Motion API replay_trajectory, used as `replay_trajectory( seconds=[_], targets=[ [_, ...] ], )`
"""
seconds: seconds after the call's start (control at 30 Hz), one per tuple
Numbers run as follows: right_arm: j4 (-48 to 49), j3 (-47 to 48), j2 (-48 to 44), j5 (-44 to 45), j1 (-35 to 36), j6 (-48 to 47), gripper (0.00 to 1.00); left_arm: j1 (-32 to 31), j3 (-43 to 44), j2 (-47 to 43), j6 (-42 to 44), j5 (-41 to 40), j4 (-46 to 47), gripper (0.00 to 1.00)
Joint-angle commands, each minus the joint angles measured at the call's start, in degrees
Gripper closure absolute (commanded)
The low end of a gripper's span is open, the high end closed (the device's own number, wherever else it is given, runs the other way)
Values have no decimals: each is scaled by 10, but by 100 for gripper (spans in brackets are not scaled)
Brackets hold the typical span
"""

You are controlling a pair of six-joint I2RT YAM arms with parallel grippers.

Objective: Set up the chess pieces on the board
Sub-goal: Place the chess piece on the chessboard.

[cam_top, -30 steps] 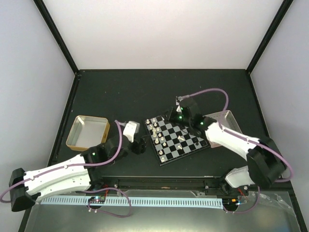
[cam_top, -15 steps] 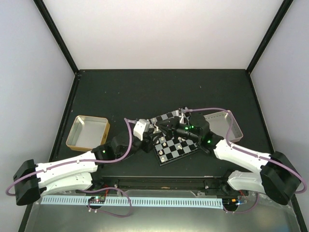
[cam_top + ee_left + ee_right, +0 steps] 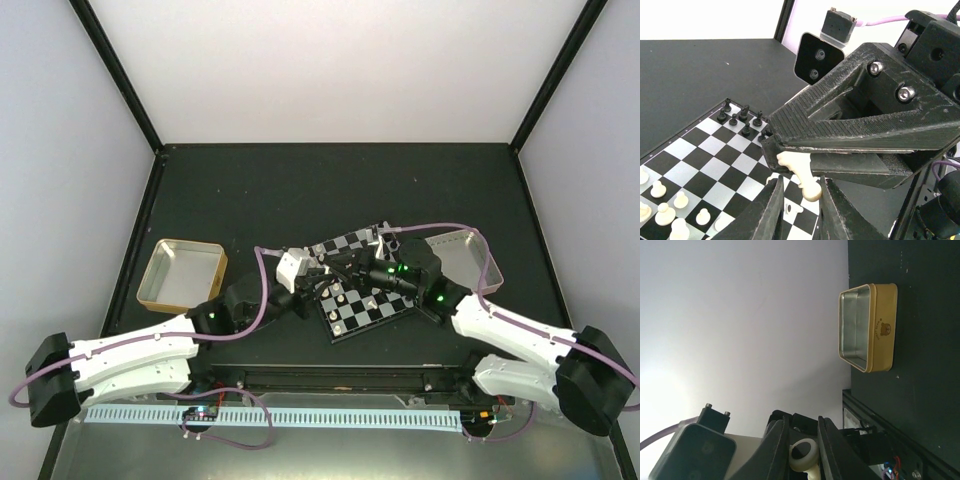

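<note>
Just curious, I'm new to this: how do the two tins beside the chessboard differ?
The left tin is gold-sided; the right tin is plain silvery. The left tin lies fully in view; the right tin is partly hidden under the right arm. Both are shallow, open rectangles.

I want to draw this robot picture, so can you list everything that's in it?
chessboard: one, black and pale squares, in the middle.
black chess pieces: several, black, clustered at one board corner.
cream chess pieces: several, cream, on the board away from those.
held cream piece: one, cream, in the air above the board.
gold tin: one, gold, left of board.
metal tray: one, silver, right of board.
table: one, black.
left arm and right arm: two, white, reaching over board.
right tool: one, black, pinching the held cream piece.
left tool: one, black, straddling that piece's head.
</note>
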Motion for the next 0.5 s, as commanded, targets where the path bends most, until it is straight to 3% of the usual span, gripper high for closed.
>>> replay_trajectory(
  seconds=[0.0, 0.17, 0.4, 0.47],
  targets=[
    [-31, -3, -11, -1, 5, -37, 84, 3, 19, -12, 7, -13, -5, 78],
    [-49, 6, -14, 0, 4, -57, 84, 3, 22, -16, 4, -14, -4, 78],
    [-59, 9, -17, -5, 4, -79, 84, 3, 23, -14, 19, -14, -2, 98],
    [-72, 15, -21, -7, 4, -103, 78, 3, 24, -14, 25, -10, -8, 98]
  ],
)
